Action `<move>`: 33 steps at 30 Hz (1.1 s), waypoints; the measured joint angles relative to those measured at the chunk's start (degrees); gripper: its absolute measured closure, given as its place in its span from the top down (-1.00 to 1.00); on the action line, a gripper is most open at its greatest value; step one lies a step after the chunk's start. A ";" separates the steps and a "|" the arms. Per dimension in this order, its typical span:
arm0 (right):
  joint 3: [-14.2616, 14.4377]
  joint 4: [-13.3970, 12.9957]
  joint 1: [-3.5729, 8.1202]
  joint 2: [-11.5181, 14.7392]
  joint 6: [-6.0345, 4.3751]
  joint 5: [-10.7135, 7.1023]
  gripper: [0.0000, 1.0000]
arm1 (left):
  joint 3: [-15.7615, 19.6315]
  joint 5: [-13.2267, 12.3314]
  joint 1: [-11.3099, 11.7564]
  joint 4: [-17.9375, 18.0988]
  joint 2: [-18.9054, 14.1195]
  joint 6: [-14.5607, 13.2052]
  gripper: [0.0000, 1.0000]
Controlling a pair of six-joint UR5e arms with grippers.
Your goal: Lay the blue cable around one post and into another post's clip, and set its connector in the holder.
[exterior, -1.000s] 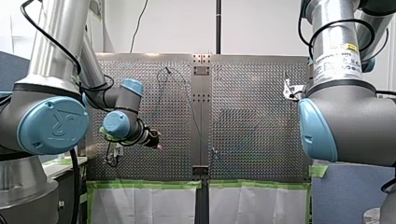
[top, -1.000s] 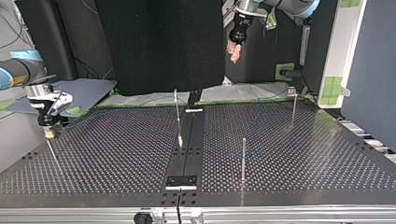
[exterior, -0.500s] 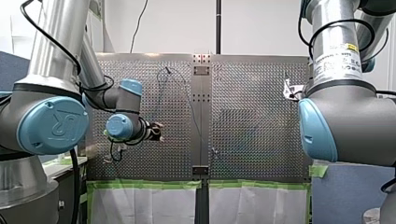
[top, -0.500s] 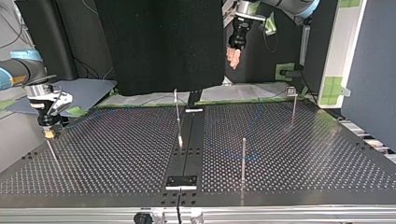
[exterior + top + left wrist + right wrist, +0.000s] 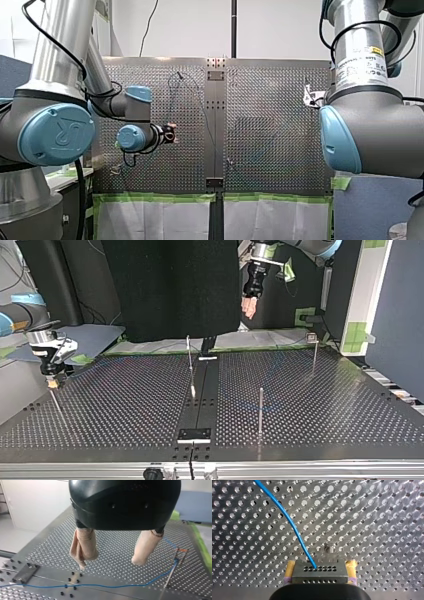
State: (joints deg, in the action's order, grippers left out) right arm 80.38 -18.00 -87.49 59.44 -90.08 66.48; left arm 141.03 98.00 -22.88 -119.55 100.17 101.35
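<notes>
The blue cable [image 5: 287,517] runs into a grey block with rows of holes, the connector [image 5: 322,568], which sits atop a thin post. My right gripper [image 5: 320,576] holds it, yellow pads [image 5: 290,571] pressed against its two sides; the top view has this gripper [image 5: 51,381] at its left. My left gripper [image 5: 110,563] hangs open and empty high over the table, its beige pads [image 5: 83,550] spread. Beneath it the cable [image 5: 100,585] lies across the plate and reaches a post with a clip [image 5: 178,555]. The front view places it [image 5: 171,132] left of centre.
Thin upright posts stand on the perforated table: one near the middle [image 5: 189,360], one nearer the camera [image 5: 260,410], and the clip post [image 5: 314,347] at the top view's right. A dark centre strip with a small bracket [image 5: 195,434] divides the plate.
My left gripper has risen and moved slightly right in the front view; in the top view it has come lower and a little left. My right gripper has stayed still.
</notes>
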 joint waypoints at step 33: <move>0.00 0.00 0.00 0.00 0.00 0.00 1.00 | 2.14 2.32 0.96 -0.08 0.03 -2.60 1.00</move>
State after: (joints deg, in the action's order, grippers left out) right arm 80.38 -18.00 -87.49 59.44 -90.08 66.48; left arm 143.17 100.32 -21.92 -119.63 100.20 98.75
